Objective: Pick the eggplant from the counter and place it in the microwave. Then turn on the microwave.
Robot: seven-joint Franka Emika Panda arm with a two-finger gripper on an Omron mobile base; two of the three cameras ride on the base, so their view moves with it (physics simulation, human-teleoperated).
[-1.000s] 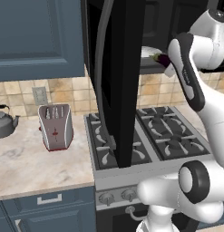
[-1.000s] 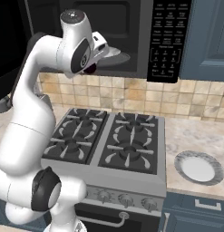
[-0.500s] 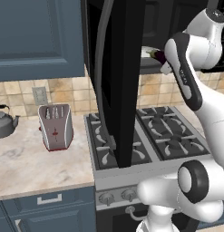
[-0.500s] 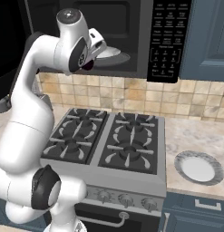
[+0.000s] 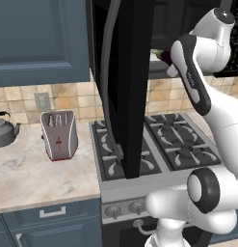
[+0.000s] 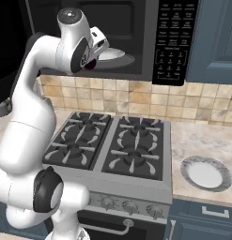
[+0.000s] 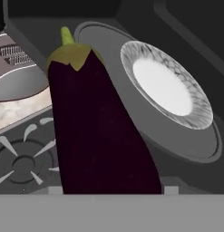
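The dark purple eggplant (image 7: pixel 102 136) with its green cap stands up between the fingers of my gripper (image 7: pixel 112 190), which is shut on it. It is held at the mouth of the open black microwave (image 6: pixel 171 42), just in front of the white turntable plate (image 7: pixel 165 86) inside. From the right base view, the gripper (image 6: pixel 97 50) hangs at the cavity's left front with the eggplant (image 6: pixel 90 64) under it. In the left base view a bit of the eggplant (image 5: pixel 164 55) peeks out behind my arm, past the wide-open microwave door (image 5: pixel 125 87).
The gas stove (image 6: pixel 112 145) lies below the microwave. A white plate (image 6: pixel 205 173) rests on the beige counter (image 6: pixel 197 136) to the stove's right. A silver toaster (image 5: pixel 59 135) and a kettle (image 5: pixel 2 130) stand on the counter (image 5: pixel 29 173) to its left.
My hand has carried the eggplant a little up and closer to the microwave opening. The grip on it is unchanged.
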